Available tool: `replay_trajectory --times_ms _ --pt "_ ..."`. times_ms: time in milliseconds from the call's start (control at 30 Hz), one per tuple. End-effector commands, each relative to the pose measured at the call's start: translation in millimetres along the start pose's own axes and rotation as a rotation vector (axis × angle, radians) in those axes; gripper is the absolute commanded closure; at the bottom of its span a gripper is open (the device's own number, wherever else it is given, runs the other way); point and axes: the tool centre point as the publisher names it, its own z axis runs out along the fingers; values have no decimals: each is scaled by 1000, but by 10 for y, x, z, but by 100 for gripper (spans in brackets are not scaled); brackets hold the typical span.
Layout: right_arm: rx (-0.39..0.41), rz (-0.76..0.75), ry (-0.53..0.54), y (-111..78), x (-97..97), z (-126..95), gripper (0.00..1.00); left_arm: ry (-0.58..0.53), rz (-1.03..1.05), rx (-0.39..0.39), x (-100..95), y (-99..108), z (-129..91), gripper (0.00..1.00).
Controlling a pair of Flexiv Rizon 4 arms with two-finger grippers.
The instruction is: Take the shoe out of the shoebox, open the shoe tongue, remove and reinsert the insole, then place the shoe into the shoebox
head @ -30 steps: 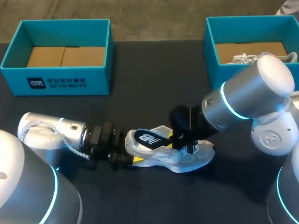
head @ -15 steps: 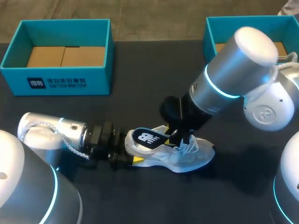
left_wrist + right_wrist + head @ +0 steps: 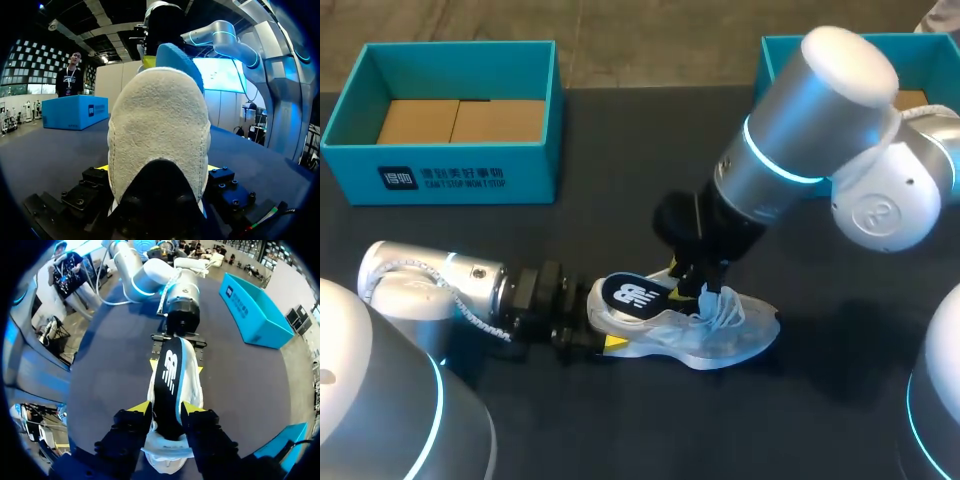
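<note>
The left shoebox (image 3: 440, 178) stands at the far left of the table (image 3: 620, 160), well apart from the work. Nearer, the left gripper (image 3: 596, 324) is clamped across the heel of the shoe (image 3: 720, 340), which lies on its sole mid-table with its toe pointing right. The padded collar looks soft and will give, so the firmer heel lower down seems the sounder place to pinch. The shoe itself is probably light. The dark insole (image 3: 630, 295) rises out of the opening, its heel end lifted above the collar. It reads as thin, flexible foam, likely to buckle if pushed endwise, so it is best held by its edges. There the right gripper (image 3: 688, 286) has its yellow tips closed narrowly on the insole's two edges, just beside the loose laces (image 3: 722, 306). The right shoebox (image 3: 768, 110) stands far right, partly behind that arm.
</note>
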Motion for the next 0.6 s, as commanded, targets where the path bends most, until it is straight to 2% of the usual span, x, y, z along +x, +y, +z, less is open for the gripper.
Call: replay_trajectory --times_ms 33,333,467,600 --pt "9 -8 35 92 -107 109 62 -1 -1 -2 -16 26 -9 100" --pt "33 -1 104 232 -128 217 62 -1 -1 -2 -16 26 -9 100" --pt "41 -1 135 285 -132 239 57 -1 -1 -2 -16 26 -9 100" --pt "40 4 161 292 -161 237 63 -1 -1 -2 -16 26 -9 100"
